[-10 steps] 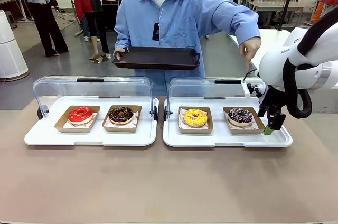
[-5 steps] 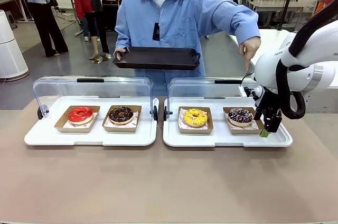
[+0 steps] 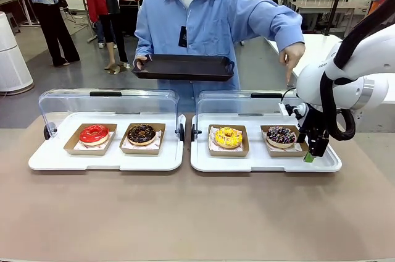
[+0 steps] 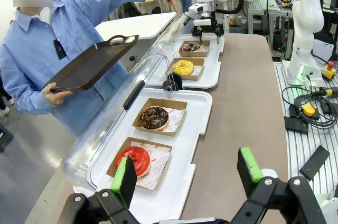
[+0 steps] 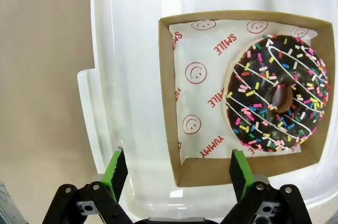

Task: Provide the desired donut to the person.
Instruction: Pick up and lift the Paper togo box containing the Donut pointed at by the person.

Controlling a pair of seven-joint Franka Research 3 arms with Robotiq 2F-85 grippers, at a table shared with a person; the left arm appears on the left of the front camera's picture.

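1. The left gripper [image 4: 187, 172] rises from the bottom edge of its wrist view. Its jaws stand wide with nothing between them, near the end of the table beside the red donut.
2. At the left of the front view, a white display tray [image 3: 105, 162] has its clear cover tipped back. It holds a red-glazed donut [image 3: 94, 133] and a chocolate donut [image 3: 141, 133], each in its own cardboard boat.
3. At upper centre, the person [image 3: 203, 21] holds a black serving tray [image 3: 184, 68] level in one hand. I see nothing on it.
4. Right of centre, a second white tray [image 3: 259, 164], also uncovered, holds a yellow-iced donut [image 3: 228, 136] and a chocolate sprinkle donut [image 3: 281, 135].
5. At the upper right, the person's other hand [image 3: 291, 58] points a finger down, and I take the sprinkle donut to be the one wanted.
6. At the right, the right gripper [image 3: 313, 151] hangs just beside that donut's cardboard boat [image 5: 171, 102]. Its jaws are spread wide and grip nothing, and the boat's near corner sits between the pads in its wrist view.
7. I judge the task to be early: the choice is made and the approach is nearly finished. What remains is to grip the boat, lift it, carry it to the black tray and let go.
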